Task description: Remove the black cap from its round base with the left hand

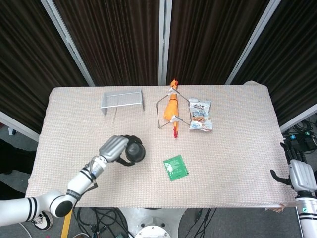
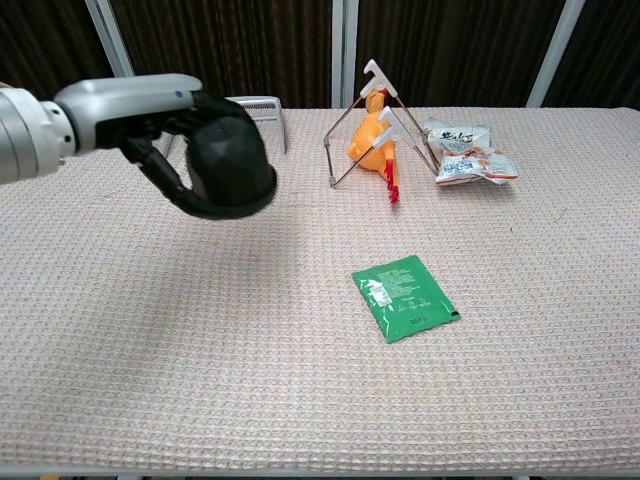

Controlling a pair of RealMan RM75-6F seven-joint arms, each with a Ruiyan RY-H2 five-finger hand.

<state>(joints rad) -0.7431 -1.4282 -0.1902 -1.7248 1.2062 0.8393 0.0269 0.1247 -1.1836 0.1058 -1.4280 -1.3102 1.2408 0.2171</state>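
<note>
Beige mat (image 1: 237,163), left hand (image 1: 115,148) holding black cap (image 1: 134,152) over left-middle of table

Open counter (image 1: 237,163) lies left and front; the green packet (image 1: 176,167) sits mid-counter, with rack (image 1: 122,99), chicken stand (image 1: 171,111) and snack bag (image 1: 199,114) along the back.

Left arm: we reach it in from the near-left over the table (image 1: 233,163).
Left hand (image 2: 165,130): our fingers wrap the cap (image 2: 232,160), held above the table.
Right hand (image 1: 298,174): idle off the table's right end, its state unclear.
</note>
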